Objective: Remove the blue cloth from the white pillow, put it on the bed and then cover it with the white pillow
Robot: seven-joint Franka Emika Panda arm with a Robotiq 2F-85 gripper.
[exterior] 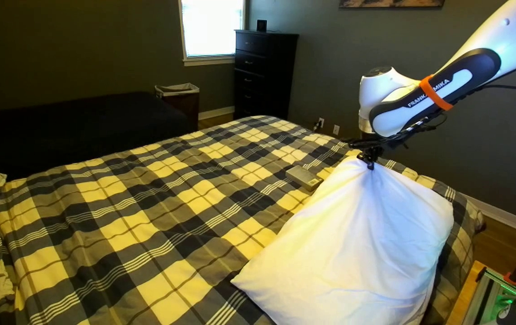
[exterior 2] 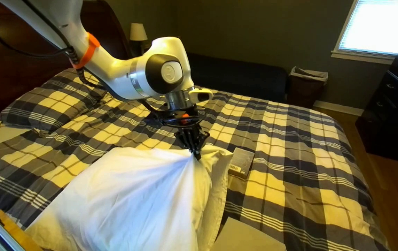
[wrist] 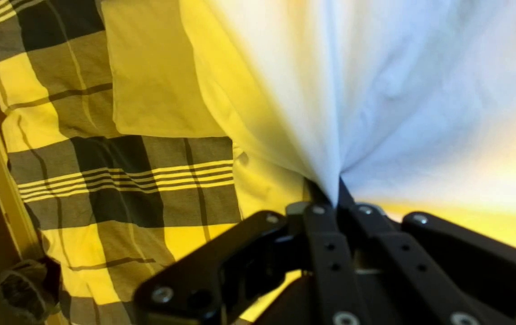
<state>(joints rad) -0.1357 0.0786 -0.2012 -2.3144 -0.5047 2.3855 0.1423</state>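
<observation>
The gripper is pressed together on gathered fabric of the white pillow, probably for dragging it over the greyish cloth (I take it for the blue one), lying beside it on the plaid-covered bed.

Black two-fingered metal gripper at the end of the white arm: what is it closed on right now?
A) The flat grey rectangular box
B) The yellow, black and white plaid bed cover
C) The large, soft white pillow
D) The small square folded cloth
C: in the wrist view the fabric of the large, soft white pillow runs in between the jaws of the black two-fingered metal gripper and fans out from them in folds.
</observation>
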